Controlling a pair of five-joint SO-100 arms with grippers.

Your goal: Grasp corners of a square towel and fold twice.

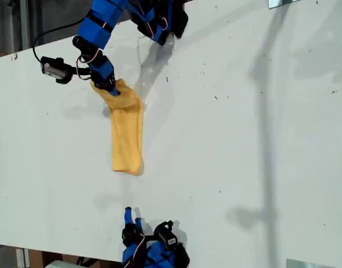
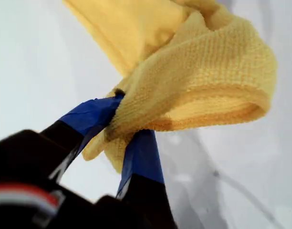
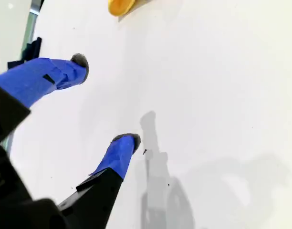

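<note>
Between the blue-taped fingers point(image 2: 96, 117) of my first gripper point(image 1: 110, 89) sits a bunched corner point(image 2: 136, 114) of the towel point(image 1: 128, 131), jaws clamped on it; the rest of the cloth trails away from the fingertips as a narrow folded strip on the white table point(image 1: 243, 139). My second gripper point(image 3: 105, 102) hangs empty, fingers apart, well clear of the towel's far end.

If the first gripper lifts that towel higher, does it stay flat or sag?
Probably sags: the towel already bunches and drapes where my first gripper pinches one end, so it looks floppy. It likely trails across the table rather than rolling. The looped terry seems grippy, so slipping from the jaws looks unlikely.
</note>
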